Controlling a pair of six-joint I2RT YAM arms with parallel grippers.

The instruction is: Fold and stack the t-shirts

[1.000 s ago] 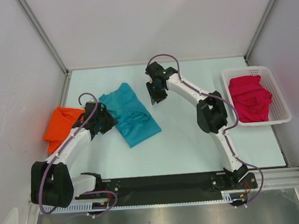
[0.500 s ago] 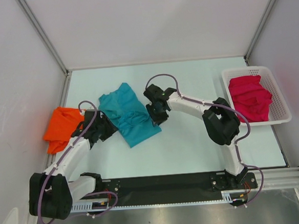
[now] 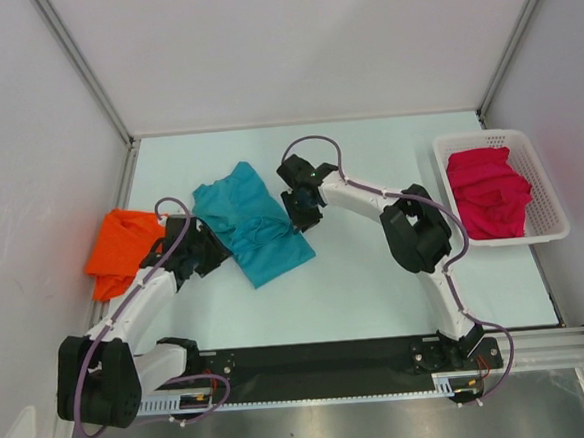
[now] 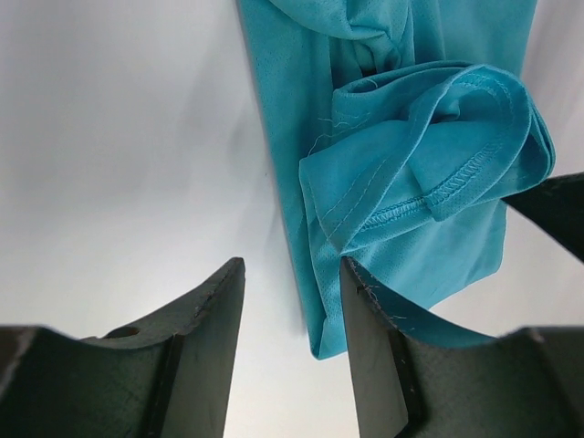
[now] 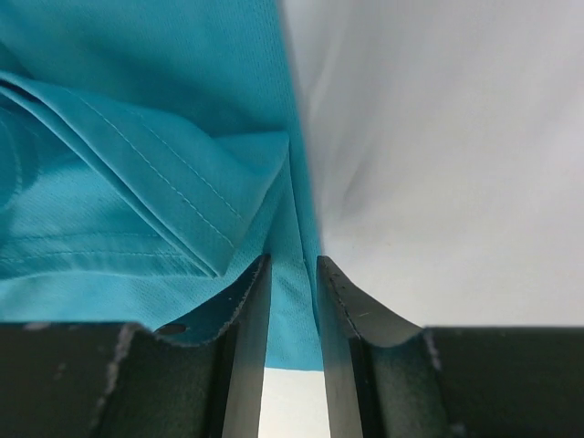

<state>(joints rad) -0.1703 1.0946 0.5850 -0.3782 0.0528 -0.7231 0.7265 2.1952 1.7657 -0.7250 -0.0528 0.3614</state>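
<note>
Bench point(image 3: 377, 283): pale, walled on three sides, both arms bolted at the near edge.

1. Teal shirt point(image 3: 252, 222): lies left of centre on the bench, loosely folded and rumpled, with a hemmed fold bunched on top. Both arms reach to it.
2. Orange shirt point(image 3: 122, 249): crumpled at the left edge of the bench, just beside the left arm and apart from the teal one.
3. Pink shirt point(image 3: 486, 193): heaped in the white basket point(image 3: 549, 201) at the far right.
4. Left pincer point(image 4: 292, 269): low at the teal shirt's near-left edge, jaws about half apart. The shirt's corner lies between them and against the right finger, and bare bench shows in the rest of the gap. Nothing is gripped.
5. Right pincer point(image 5: 293, 263): at the teal shirt's right edge, jaws narrow. The edge of the cloth runs into the slim gap. The cloth is not pinched.
</note>
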